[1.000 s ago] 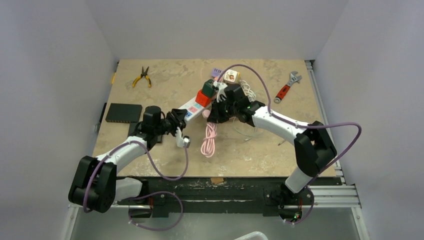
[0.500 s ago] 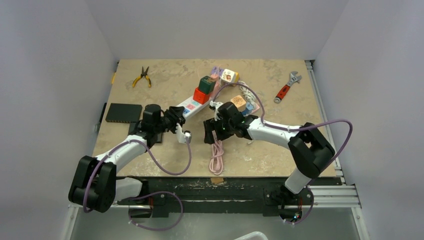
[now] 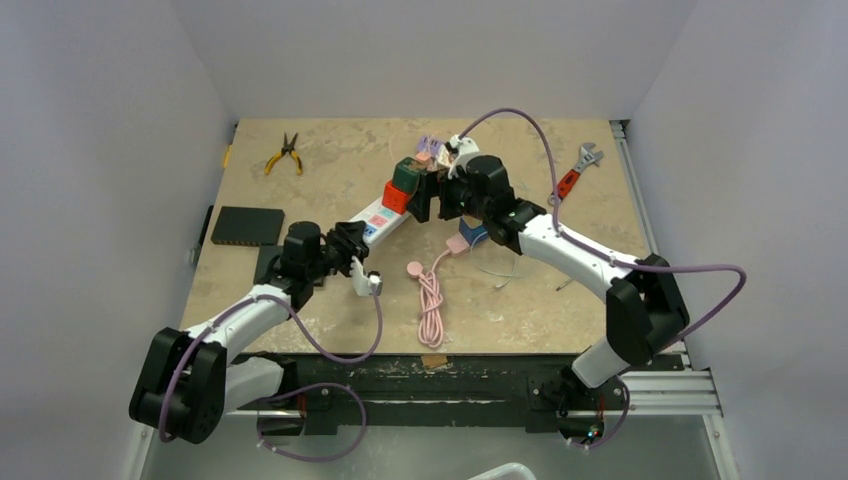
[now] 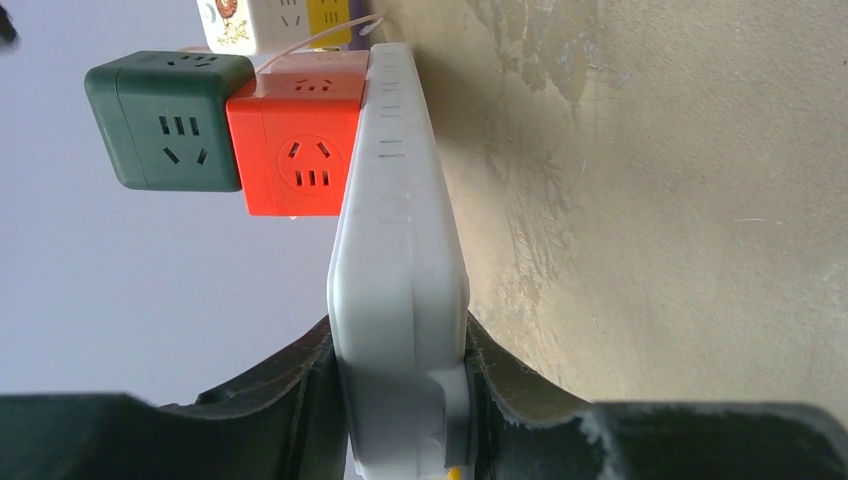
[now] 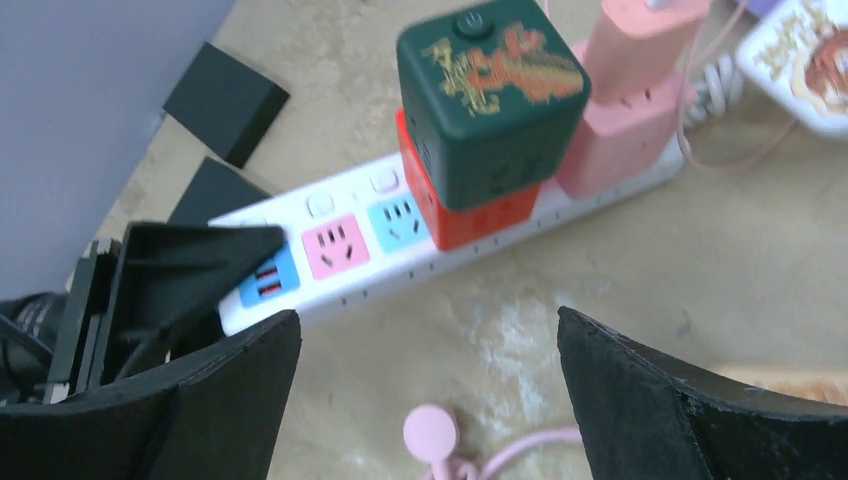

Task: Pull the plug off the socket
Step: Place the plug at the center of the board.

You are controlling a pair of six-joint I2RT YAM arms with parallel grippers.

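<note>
Right gripper point(image 3: 430, 200), low at centre frame with the cord half a second ago, now stands jaws wide apart beside the green cube point(image 3: 405, 174) on the white power strip point(image 3: 385, 215), the pink plug cord point(image 3: 431, 300) lying loose on the table point(image 3: 330, 160) at lower centre, off the strip, while the left gripper point(image 3: 352, 240) stays clamped on the strip's near end.

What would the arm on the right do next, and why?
Probably lower the open right end effector around the green cube and close. It hovers above that cube, stacked on the red cube in the power strip, which the left end effector clamps.
</note>
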